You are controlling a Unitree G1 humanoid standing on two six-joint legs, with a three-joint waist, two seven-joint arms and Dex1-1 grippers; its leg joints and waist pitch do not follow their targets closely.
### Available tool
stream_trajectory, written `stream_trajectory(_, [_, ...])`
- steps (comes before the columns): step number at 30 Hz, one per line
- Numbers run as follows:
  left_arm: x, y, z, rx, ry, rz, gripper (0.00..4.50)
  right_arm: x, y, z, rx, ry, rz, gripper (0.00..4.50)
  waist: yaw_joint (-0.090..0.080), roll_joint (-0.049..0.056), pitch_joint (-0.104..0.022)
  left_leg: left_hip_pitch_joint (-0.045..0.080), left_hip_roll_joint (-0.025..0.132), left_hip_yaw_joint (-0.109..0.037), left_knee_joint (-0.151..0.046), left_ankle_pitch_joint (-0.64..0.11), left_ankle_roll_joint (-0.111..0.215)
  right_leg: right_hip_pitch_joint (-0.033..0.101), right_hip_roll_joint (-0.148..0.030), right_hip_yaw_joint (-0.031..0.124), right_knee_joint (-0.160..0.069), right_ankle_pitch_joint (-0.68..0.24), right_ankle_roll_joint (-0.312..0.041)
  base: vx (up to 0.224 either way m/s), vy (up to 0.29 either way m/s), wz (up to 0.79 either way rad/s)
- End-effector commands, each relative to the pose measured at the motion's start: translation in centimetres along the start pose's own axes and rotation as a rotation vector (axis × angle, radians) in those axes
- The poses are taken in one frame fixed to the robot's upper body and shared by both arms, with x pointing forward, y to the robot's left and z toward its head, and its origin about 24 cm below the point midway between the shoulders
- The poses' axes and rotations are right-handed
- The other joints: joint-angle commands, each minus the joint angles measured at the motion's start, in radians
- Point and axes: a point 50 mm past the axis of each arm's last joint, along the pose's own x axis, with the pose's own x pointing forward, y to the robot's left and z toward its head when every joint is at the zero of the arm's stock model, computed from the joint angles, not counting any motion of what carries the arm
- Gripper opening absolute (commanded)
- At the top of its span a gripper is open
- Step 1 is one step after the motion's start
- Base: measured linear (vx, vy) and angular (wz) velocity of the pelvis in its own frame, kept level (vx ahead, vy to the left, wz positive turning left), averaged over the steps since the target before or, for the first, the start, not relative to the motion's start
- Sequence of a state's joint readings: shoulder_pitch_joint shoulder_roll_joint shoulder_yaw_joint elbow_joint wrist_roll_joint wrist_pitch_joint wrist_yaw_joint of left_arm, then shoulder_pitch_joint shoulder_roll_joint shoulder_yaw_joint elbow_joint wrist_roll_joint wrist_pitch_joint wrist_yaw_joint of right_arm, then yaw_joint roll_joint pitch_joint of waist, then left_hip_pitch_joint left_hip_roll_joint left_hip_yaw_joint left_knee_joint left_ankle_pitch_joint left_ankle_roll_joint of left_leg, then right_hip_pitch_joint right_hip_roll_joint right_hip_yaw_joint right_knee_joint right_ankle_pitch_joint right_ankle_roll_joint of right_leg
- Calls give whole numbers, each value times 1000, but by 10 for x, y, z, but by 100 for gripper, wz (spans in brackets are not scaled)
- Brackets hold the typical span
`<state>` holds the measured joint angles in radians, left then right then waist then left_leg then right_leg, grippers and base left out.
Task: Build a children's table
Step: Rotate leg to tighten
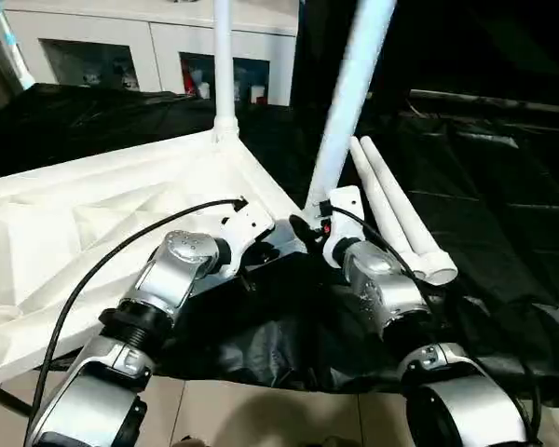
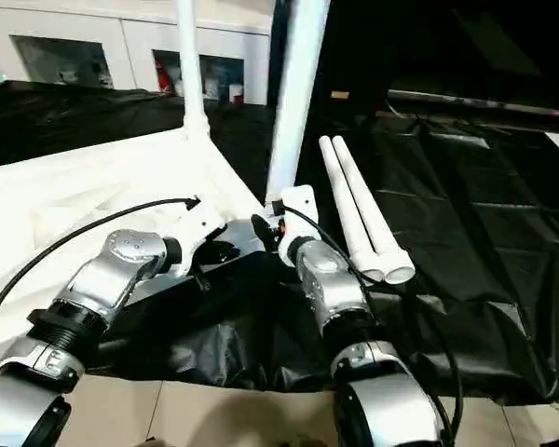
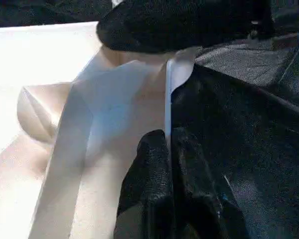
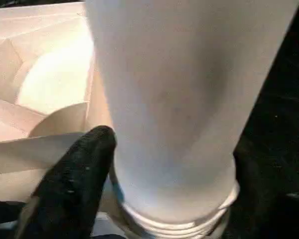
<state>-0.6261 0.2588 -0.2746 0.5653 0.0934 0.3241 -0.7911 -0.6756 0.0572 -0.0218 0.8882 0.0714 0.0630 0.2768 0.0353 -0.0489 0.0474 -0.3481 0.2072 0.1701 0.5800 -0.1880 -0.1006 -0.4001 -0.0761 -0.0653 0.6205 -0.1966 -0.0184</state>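
Judging progress, I count one leg (image 1: 223, 65) socketed, a second (image 1: 349, 102) standing between my right claw (image 4: 154, 169)'s spread fingers, two spare legs (image 1: 401, 219) lying just beyond it (left claw (image 3: 168, 159) pinched shut on the tabletop (image 1: 84, 214)'s rim).

White table top (image 1: 93, 214) w/ ribbed underside, white legs (image 1: 396, 209), black cloth (image 1: 503, 205), silver forearms (image 1: 168, 279)

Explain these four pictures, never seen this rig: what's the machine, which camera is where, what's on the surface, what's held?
It is a humanoid robot with two silver arms. Two pictures come from its head, looking down; two from cameras on its wrists.

On black sheeting lies a white tabletop, underside up. One leg stands in its far corner socket. Two spare legs lie alongside.

The left gripper is shut on the tabletop's rim. The right gripper has a black finger on each side of a second leg, whose base sits at the near corner socket.
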Motion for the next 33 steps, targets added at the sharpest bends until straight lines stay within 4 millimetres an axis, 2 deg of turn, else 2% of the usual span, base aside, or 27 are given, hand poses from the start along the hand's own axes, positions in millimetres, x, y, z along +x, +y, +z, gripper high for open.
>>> stream_trajectory(1, [4, -3, 0, 24, -3, -3, 0, 4, 31, -14, -1, 63, 195, 361, 3, 12, -50, 0, 18, -8, -76, -319, -5, 33, -61, 44, -104, -407, -122, 0, 0, 0])
stream_trajectory(2, [0, -2, -2, 39, -8, -22, 0, 2, 26, -11, -20, 48, 222, 361, 2, 12, -51, -8, 18, -10, -77, -298, 0, 40, -63, 44, -100, -385, -126, 0, 0, 0])
stream_trajectory(3, [0, -2, -2, 39, -8, -22, 0, 2, 26, -11, -20, 48, 222, 361, 1, 12, -51, -8, 19, -9, -77, -292, 2, 39, -62, 44, -99, -376, -128, 0, 0, 0])
stream_trajectory(4, [-5, -1, -4, 55, -8, -47, 0, -2, 19, -7, -56, 35, 272, 361, 4, 13, -51, -4, 19, -8, -76, -289, 6, 36, -61, 44, -100, -367, -134, 0, 0, 0])
stream_trajectory(7, [-15, 0, -12, 78, 9, -121, 0, -16, 2, 1, -158, 27, 405, 361, 7, 11, -54, -6, 21, -4, -73, -258, 25, 41, -62, 47, -95, -323, -155, 0, 0, 0])
stream_trajectory(9, [-20, 0, -15, 91, 15, -155, 0, -23, -7, 4, -208, 36, 470, 361, 9, 11, -60, -8, 23, -1, -69, -198, 37, 47, -61, 47, -85, -228, -177, 0, 0, 0])
stream_trajectory(10, [-23, 0, -16, 101, 13, -173, 0, -27, -11, 6, -233, 44, 503, 361, 11, 5, -59, -9, 21, 0, -67, -161, 50, 51, -58, 45, -79, -174, -195, 0, 0, 0])
stream_trajectory(11, [-25, 0, -17, 105, 16, -191, 0, -30, -15, 7, -256, 55, 531, 361, 10, 9, -61, -9, 22, 2, -65, -135, 59, 50, -58, 46, -73, -125, -212, 0, 0, 0])
stream_trajectory(14, [-33, -1, -20, 131, 21, -260, 0, -40, -25, 12, -312, 91, 603, 361, 10, 10, -62, -10, 22, 3, -63, -97, 80, 55, -56, 44, -63, -37, -241, 0, 0, 0])
stream_trajectory(17, [-38, -3, -21, 136, 20, -306, 0, -43, -29, 15, -331, 99, 626, 361, 10, 9, -64, -5, 23, 4, -62, -106, 85, 55, -57, 45, -60, -19, -261, 0, 0, 0])
stream_trajectory(18, [-40, -4, -22, 140, 23, -335, 0, -45, -31, 17, -335, 102, 633, 361, 12, 16, -65, -2, 23, 4, -61, -100, 84, 55, -57, 46, -58, -7, -266, 0, 0, 0])
stream_trajectory(19, [-44, -6, -22, 155, 23, -366, 0, -46, -32, 19, -334, 102, 650, 361, 11, 13, -65, -2, 23, 5, -60, -92, 88, 56, -56, 46, -56, 22, -277, 0, 0, 0])
stream_trajectory(21, [-45, -5, -23, 158, 24, -367, 0, -47, -32, 21, -334, 100, 666, 361, 16, 15, -64, 2, 25, 8, -60, -108, 88, 54, -56, 46, -58, 19, -284, 0, 0, 0])
stream_trajectory(23, [-45, -4, -23, 158, 25, -367, 0, -48, -32, 22, -334, 99, 672, 361, 18, 14, -62, 1, 25, 8, -62, -118, 83, 54, -56, 46, -59, 1, -281, 0, 0, 0])
stream_trajectory(27, [-47, -2, -23, 163, 29, -366, 0, -49, -31, 21, -356, 116, 695, 361, 25, 12, -61, 2, 25, 6, -64, -139, 52, 55, -57, 46, -61, -52, -259, 0, 0, 0])
stream_trajectory(33, [-47, -2, -23, 167, 28, -367, 0, -50, -31, 18, -379, 137, 703, 331, 25, 11, -64, 0, 23, 7, -61, -118, 54, 56, -56, 47, -58, -23, -258, 0, 0, 0])
